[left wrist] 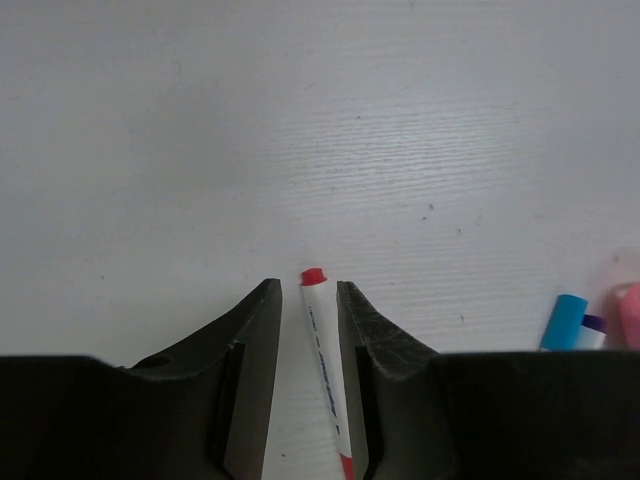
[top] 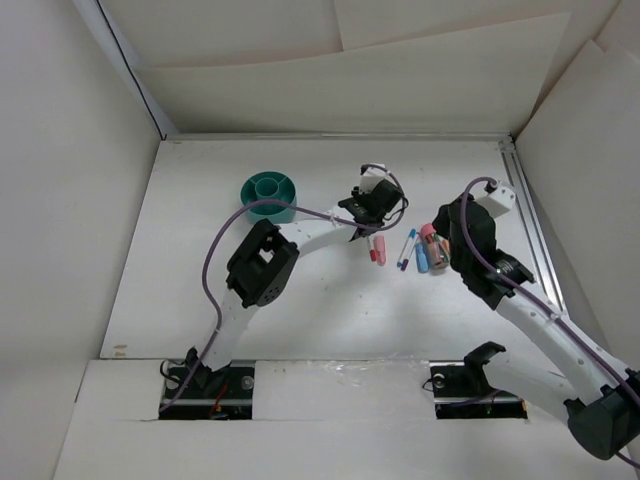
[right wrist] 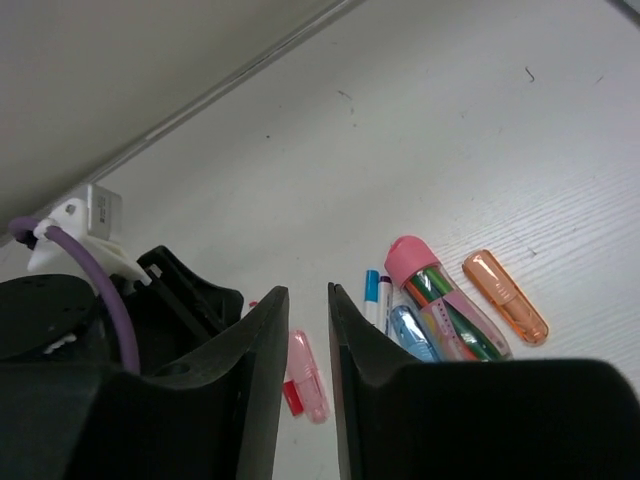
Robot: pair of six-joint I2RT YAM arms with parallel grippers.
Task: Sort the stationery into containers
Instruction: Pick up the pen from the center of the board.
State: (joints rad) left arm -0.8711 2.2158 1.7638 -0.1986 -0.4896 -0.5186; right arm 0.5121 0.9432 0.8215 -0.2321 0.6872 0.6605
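Left gripper (left wrist: 307,290): jaws slightly apart, straddling the red-tipped pen (left wrist: 324,370); a sliver of table shows between the barrel and the 9 o'clock finger, so I judge it not clamped yet
Pen axis: 12 to 6 in the left wrist view, leaning a little toward 5, red cap at 6, running along the gap between the fingers
Nearer arm: left; the right gripper (right wrist: 307,300) hovers by the pile, jaws narrowly parted, nothing between them
Other stationery: pink-capped tube (right wrist: 440,300), orange stick (right wrist: 505,297), on the table at 3 to 4 o'clock from the left gripper in the top view, pink stick at 5 to 6
Teal bowl (top: 268,195): at 9 to 10 o'clock from the left gripper, well apart
Writing: blue print along the pen barrel, too small to read
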